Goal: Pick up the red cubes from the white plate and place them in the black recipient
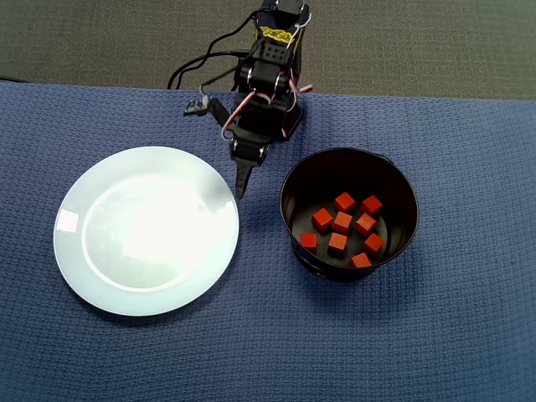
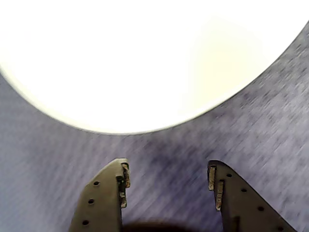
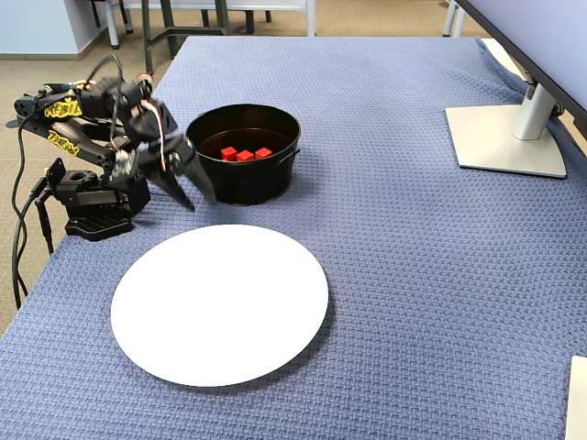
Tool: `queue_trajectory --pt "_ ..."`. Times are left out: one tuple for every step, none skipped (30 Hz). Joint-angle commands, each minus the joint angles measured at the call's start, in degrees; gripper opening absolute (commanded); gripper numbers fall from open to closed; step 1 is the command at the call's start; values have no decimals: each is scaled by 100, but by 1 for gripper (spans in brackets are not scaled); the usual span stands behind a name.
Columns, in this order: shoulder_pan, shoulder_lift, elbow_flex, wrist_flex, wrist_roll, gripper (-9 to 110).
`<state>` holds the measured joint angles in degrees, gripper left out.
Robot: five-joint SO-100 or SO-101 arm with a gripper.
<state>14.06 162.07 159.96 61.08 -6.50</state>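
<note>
Blue cloth (image 3: 413, 275); monitor stand (image 3: 509, 137) fixed-view only

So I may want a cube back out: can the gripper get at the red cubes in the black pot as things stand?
Probably yes: the black pot is open-topped beside the arm, the gripper open and empty. The red cubes lie deep, so the walls may crowd it.

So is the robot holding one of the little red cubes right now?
No, nothing is held. The gripper is open and empty above the blue cloth, and the red cubes lie in the black pot.
</note>
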Motion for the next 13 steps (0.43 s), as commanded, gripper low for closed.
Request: queue_trajectory --pt "62 88 325 -589 -105 11" --pt "26 97 369 -624 -114 11" --pt "9 97 378 -624 -132 11" --pt "18 97 396 -615 -141 11" --pt "44 97 396 -598 -132 11" --pt "62 97 396 -598 -114 11" --pt "70 105 396 -598 -105 11" --pt "70 114 396 -589 -105 11" --pt "70 123 396 -580 -105 11" --pt "70 132 396 -554 -105 10" --pt "70 149 396 -519 -123 10" --pt "62 167 396 -492 -141 10" --pt "62 176 396 -483 -141 10"
